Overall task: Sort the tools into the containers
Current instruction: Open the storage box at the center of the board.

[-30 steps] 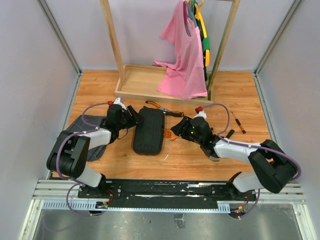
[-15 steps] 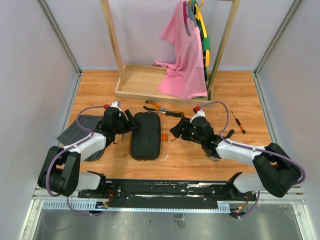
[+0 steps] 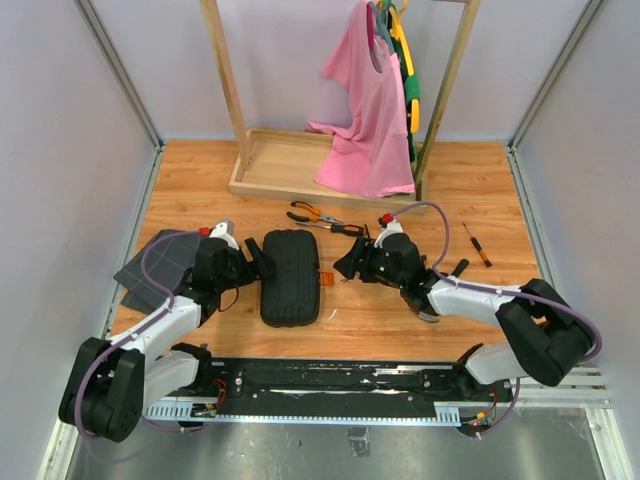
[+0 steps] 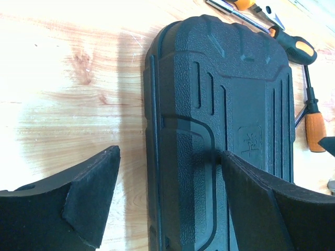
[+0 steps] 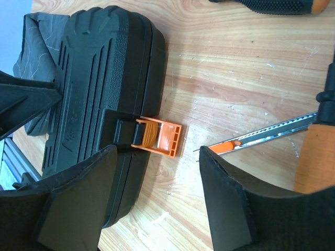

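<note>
Pebbly, ribbed black plastic tool case [image 4: 225,104], a rounded rectangle, lies shut on the wood table [image 4: 63,78]. Left gripper [image 4: 167,193] gapes across its long edge, maybe touching. Right gripper [image 5: 157,183] is spread too, with the orange latch [image 5: 159,136] between its tips.

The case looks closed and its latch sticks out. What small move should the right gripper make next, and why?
Probably ease the right gripper forward around the latch, to open the case. The latch sticks out, flipped open, just ahead of its open jaws, the case is shut, and screwdrivers lie outside it.
</note>
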Controlling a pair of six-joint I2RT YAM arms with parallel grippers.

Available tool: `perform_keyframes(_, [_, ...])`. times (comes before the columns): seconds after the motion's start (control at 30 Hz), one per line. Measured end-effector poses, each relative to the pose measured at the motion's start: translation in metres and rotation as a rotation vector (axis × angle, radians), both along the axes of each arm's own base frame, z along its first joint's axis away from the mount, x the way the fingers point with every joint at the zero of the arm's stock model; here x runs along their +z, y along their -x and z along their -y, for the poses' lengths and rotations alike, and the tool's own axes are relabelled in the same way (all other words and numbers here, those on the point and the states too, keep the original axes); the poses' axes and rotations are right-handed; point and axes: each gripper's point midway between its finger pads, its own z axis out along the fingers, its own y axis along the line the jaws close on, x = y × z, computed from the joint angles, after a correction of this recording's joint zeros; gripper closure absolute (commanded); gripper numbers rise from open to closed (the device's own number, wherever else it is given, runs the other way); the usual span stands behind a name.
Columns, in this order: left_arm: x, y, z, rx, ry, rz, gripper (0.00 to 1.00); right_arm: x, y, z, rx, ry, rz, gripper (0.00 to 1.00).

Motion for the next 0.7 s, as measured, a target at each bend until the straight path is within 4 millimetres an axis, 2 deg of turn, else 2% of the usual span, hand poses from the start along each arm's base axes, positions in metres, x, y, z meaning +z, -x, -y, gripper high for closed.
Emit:
perform_keyframes(0.3, [-0.0033,-0.0093,0.0058,-0.014,0.018,0.023,0.19,-0.0041,0.0022,-0.0067,0.029,-0.019,-0.015,0.34])
perform_keyframes(0.7, [-0.0027,-0.0063,0.0019,0.000,0.057,0.084,0.19,-0.0095,0.0049,-0.0090,0.041,-0.023,-0.038,0.33])
